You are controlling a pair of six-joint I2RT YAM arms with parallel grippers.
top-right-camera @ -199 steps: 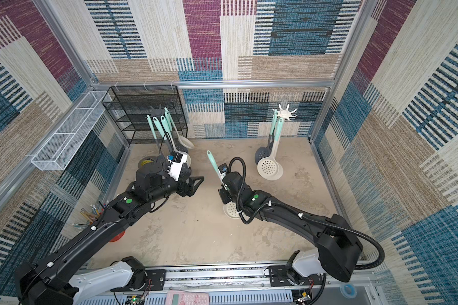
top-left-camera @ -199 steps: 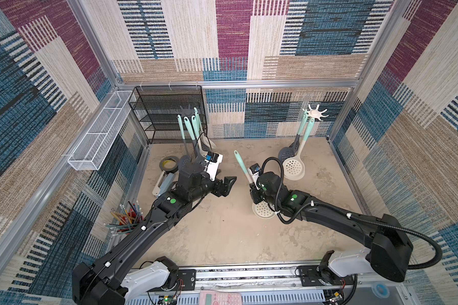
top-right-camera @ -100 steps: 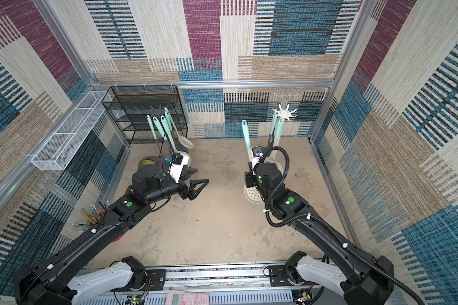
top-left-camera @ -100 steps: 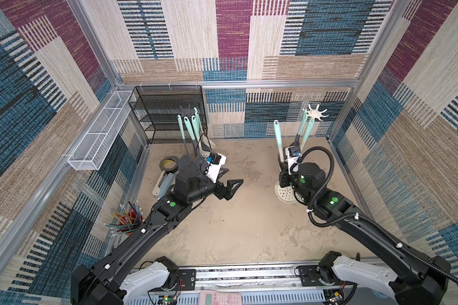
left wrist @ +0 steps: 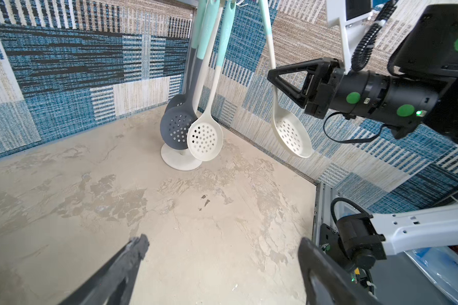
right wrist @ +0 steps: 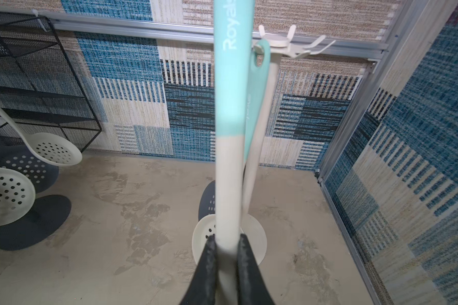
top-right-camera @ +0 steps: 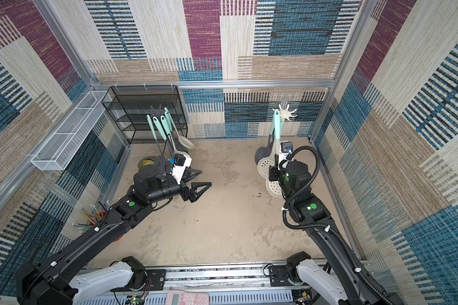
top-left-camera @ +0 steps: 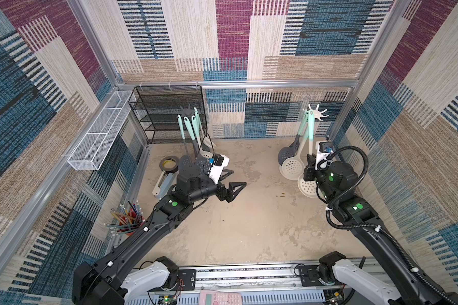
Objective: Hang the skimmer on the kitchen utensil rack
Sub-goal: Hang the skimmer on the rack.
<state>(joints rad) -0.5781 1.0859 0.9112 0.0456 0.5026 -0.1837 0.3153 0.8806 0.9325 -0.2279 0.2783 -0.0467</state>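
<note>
Swung over from the middle in the last second, the right gripper (top-left-camera: 310,166) now pinches the skimmer (top-left-camera: 307,186) upright beside the white rack (top-left-camera: 318,114) at two o'clock in both top views; the left gripper (top-left-camera: 237,179) waits spread near the middle. Left wrist view: the skimmer hangs clear of the table (left wrist: 169,211). Right wrist view: its top end is cropped, so probably unhooked; lifting onto the rack remains.

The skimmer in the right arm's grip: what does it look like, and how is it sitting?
The skimmer has a mint-green handle with white lettering, a cream shaft and a cream, perforated bowl, plastic by its look. The right gripper is shut on the shaft, holding it nearly upright, bowl down, off the floor, beside the white utensil rack.
</note>
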